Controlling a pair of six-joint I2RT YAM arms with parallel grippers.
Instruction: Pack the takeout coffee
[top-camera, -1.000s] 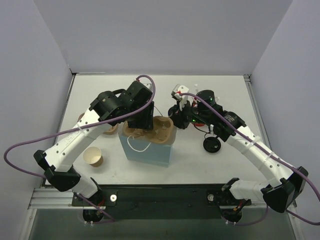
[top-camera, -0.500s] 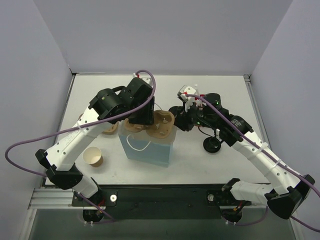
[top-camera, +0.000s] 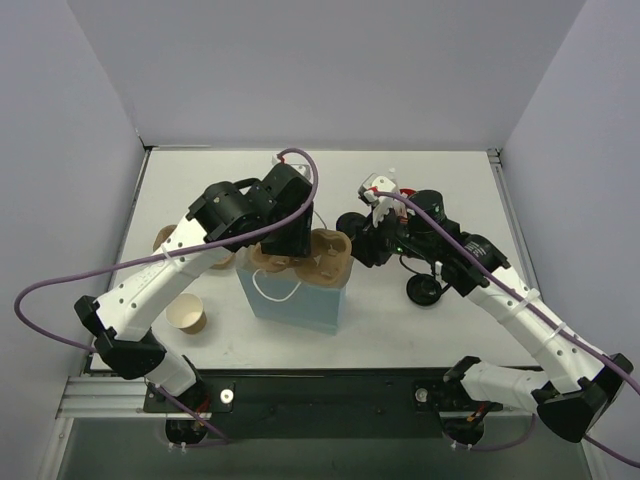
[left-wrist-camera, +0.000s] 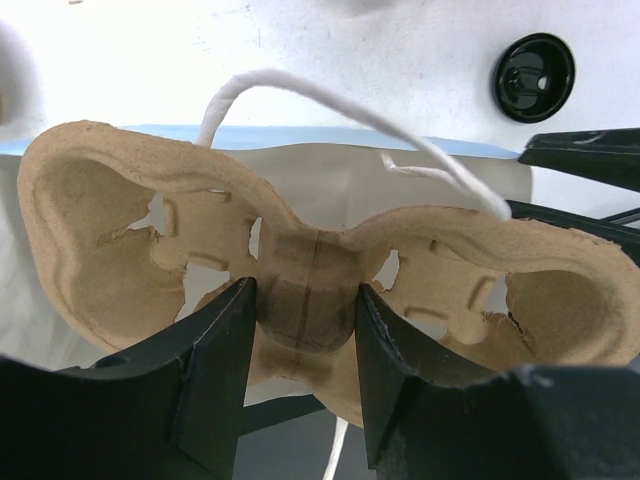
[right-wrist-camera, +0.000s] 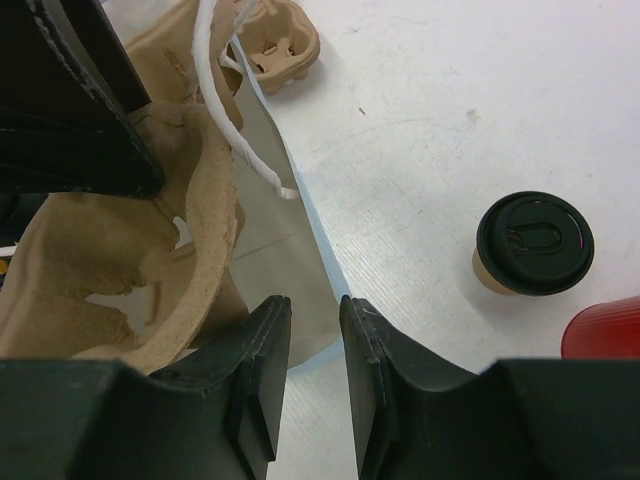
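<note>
The takeout coffee (top-camera: 423, 290), a small tan cup with a black lid, stands on the table right of the blue bag (top-camera: 292, 298). It also shows in the right wrist view (right-wrist-camera: 533, 243) and the left wrist view (left-wrist-camera: 534, 77). My left gripper (top-camera: 290, 243) is shut on the middle of a tan pulp cup carrier (left-wrist-camera: 120, 220) and holds it over the bag's open mouth (left-wrist-camera: 330, 180). My right gripper (right-wrist-camera: 315, 310) is narrowly open, its jaws straddling the bag's right rim (right-wrist-camera: 315, 240). In the top view it sits at the bag's right edge (top-camera: 352, 246).
A lidless tan cup (top-camera: 187, 313) stands left of the bag. A second pulp carrier (top-camera: 165, 240) lies behind it, and also shows in the right wrist view (right-wrist-camera: 280, 45). A red cup (right-wrist-camera: 605, 325) stands near the coffee. The bag's white string handle (left-wrist-camera: 350, 110) arches over the carrier.
My right gripper has moved slightly right at the bag's right rim. My left gripper has stayed in place with the carrier, keeping it over the bag.
</note>
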